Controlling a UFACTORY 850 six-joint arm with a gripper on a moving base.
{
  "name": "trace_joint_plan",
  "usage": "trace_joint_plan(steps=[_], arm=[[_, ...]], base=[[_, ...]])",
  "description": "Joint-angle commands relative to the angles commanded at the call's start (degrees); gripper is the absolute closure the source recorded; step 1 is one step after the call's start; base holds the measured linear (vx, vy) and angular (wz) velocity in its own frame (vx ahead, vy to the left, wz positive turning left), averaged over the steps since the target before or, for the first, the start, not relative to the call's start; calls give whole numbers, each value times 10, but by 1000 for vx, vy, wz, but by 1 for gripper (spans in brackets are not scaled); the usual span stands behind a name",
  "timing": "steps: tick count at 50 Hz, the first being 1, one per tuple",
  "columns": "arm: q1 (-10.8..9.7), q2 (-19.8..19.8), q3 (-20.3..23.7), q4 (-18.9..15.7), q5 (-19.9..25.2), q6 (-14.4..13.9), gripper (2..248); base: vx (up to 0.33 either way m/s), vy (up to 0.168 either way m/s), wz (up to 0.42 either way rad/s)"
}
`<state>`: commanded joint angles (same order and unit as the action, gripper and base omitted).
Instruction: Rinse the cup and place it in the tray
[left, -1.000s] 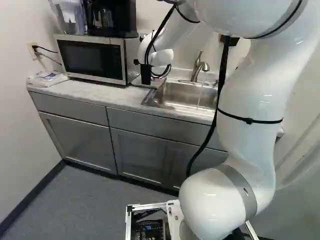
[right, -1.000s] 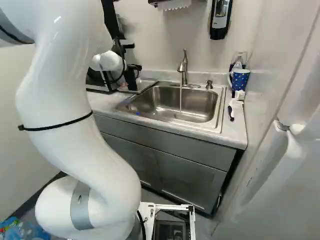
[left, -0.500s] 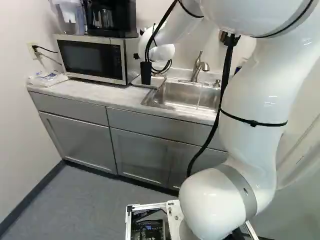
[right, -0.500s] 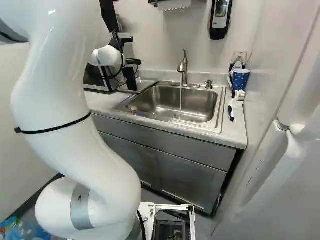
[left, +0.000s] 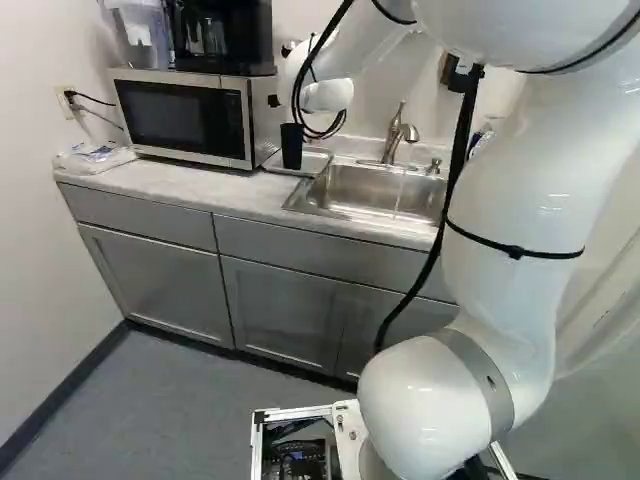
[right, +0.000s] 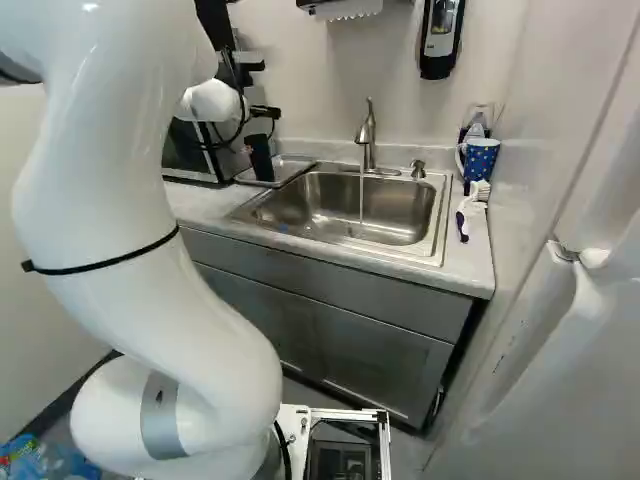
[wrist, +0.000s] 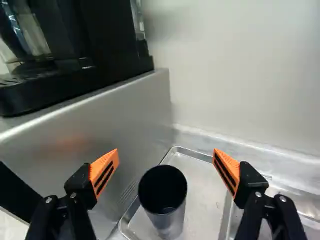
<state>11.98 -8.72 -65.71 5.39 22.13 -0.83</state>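
Gripper: fingers spread wide, orange pads well apart, gripping nothing. Each pad is clear of the cup by a visible gap.

Cup: stands upright in the tray, mouth up, near the tray edge on the microwave side. In the wrist view it sits between and below the two fingers. Interior dark; outer wall dark grey with a sheen. No marking made out on the side that shows.

Tray: shallow, metal, rimmed; on the counter between microwave and sink.

Faucet: thin stream of water running into the sink. Small pump beside it at the back rim.

Right of sink, right base view: blue spotted mug, handle toward the faucet; brush lying nearer the counter front.

On the microwave, left base view: black coffee maker and clear pitcher.

Markings: printed lettering on the plastic packet at the counter's left end, too small to make out. Wall dispenser carries a pale label, likewise too small. Microwave has a dark control panel beside its door; key markings not resolved.
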Motion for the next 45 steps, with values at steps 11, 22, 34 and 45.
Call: trace_joint_plan(steps=[11, 22, 34, 45], arm=[[-15, 23, 11, 0, 0, 0, 3], [-31, 42, 18, 0, 0, 0, 3], [-49, 54, 17, -4, -4, 0, 3], [-67, 62, 11, -19, -19, 0, 3]], base=[[0, 0, 0], [0, 0, 0], [0, 0, 0], [0, 0, 0]])
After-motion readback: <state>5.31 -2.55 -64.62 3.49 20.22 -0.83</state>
